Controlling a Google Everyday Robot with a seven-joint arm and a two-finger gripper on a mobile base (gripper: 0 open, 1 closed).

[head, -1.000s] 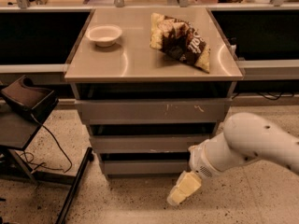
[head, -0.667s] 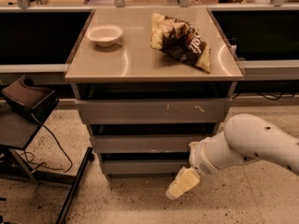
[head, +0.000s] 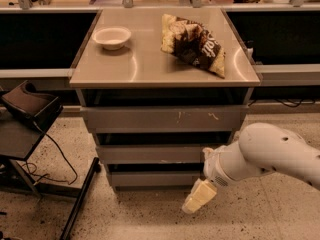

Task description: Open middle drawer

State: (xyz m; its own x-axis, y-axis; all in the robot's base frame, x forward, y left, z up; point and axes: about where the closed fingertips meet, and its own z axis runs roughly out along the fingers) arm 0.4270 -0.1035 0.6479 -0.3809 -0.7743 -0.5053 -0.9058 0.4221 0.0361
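Note:
A grey metal cabinet (head: 162, 76) stands in the middle of the camera view with three drawer fronts stacked under its top. The middle drawer (head: 150, 154) is the wide shallow plain front between the taller scratched top front (head: 160, 119) and the short bottom front (head: 150, 178). It looks closed, in line with the others. My gripper (head: 199, 196) hangs low at the right, in front of the bottom drawer's right end, pointing down and left toward the floor. It is just below the middle drawer's right end. My white arm (head: 270, 151) comes in from the right.
A white bowl (head: 112, 37) and a dark chip bag (head: 194, 43) lie on the cabinet top. A black chair with a cable (head: 27, 121) stands at the left. Dark counters run behind. The floor (head: 145, 216) is speckled.
The arm and gripper have barely shifted along the cabinet's lower front. The drawers have not moved.

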